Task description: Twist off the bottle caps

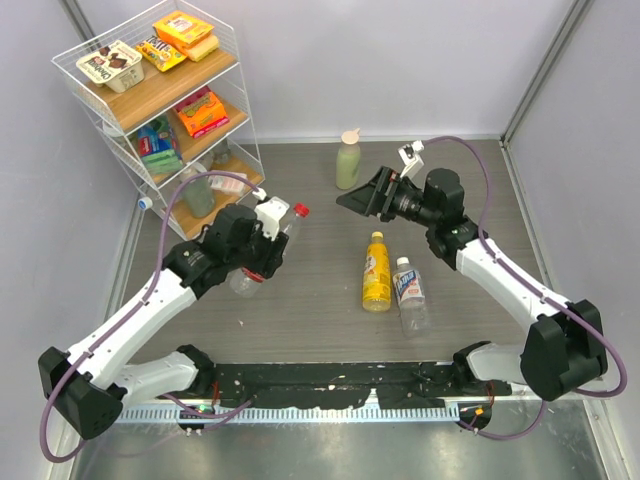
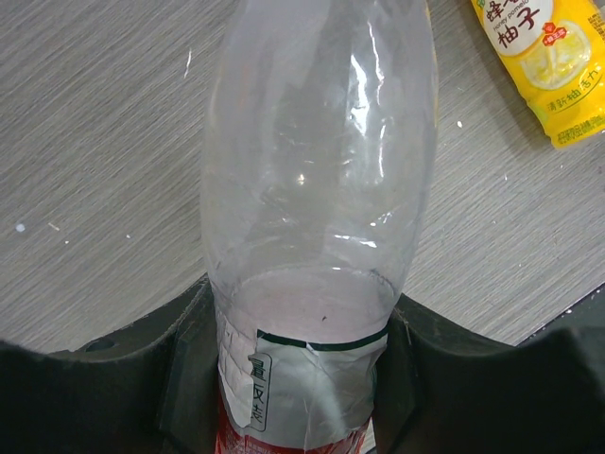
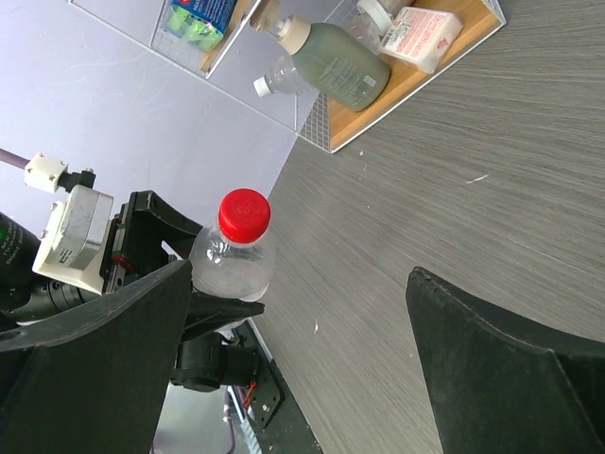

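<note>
Top external view: left gripper (image 1: 262,262) clamped round clear bottle (image 1: 268,255), red cap (image 1: 300,210) still on; yellow bottle (image 1: 376,272) and white-capped bottle (image 1: 409,292) lay capped mid-table (image 1: 320,320). Left wrist view: clamp confirmed. Right wrist view: right gripper (image 3: 302,364) gaped empty, facing the red cap. None judged unscrewed.

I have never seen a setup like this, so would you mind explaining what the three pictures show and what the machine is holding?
These are two robot arms bolted to a table. One picture looks down from overhead; the other two come from cameras on each wrist. The left gripper is shut on a clear bottle with a red cap, still screwed on. The right gripper is open, holding nothing, and points toward that cap. A yellow bottle and another clear bottle lie on the table, a pale green bottle stands farther back, and a wire shelf of snacks sits in the corner.
</note>
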### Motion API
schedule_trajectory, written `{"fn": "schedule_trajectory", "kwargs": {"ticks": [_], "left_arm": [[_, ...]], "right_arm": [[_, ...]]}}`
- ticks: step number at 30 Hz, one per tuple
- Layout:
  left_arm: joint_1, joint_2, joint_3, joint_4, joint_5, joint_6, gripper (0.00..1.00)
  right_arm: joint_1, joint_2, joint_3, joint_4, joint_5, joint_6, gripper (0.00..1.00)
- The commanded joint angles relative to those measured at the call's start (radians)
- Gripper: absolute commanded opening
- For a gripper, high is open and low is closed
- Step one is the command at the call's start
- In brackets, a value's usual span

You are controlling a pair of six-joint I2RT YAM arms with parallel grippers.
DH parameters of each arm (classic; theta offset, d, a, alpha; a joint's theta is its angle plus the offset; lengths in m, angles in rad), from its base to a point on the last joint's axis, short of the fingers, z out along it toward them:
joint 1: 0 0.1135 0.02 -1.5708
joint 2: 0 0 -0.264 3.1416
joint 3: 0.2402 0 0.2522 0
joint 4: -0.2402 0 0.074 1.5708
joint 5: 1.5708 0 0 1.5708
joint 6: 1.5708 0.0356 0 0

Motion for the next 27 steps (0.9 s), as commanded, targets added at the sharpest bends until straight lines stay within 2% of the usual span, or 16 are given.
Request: {"fn": "schedule_trajectory", "kwargs": {"ticks": [1, 27], "left_arm": [[-0.013, -0.021, -0.004, 0.048, -0.021, 0.0, 0.25], [-0.134, 0.025, 0.007, 0.007, -0.133, 0.008, 0.29]], "right_arm": [[0.005, -0.065, 0.032, -0.02, 0.01, -0.017, 0.99], [0.003, -0.144, -0.041, -0.061, 0.033, -0.036, 0.99]]}}
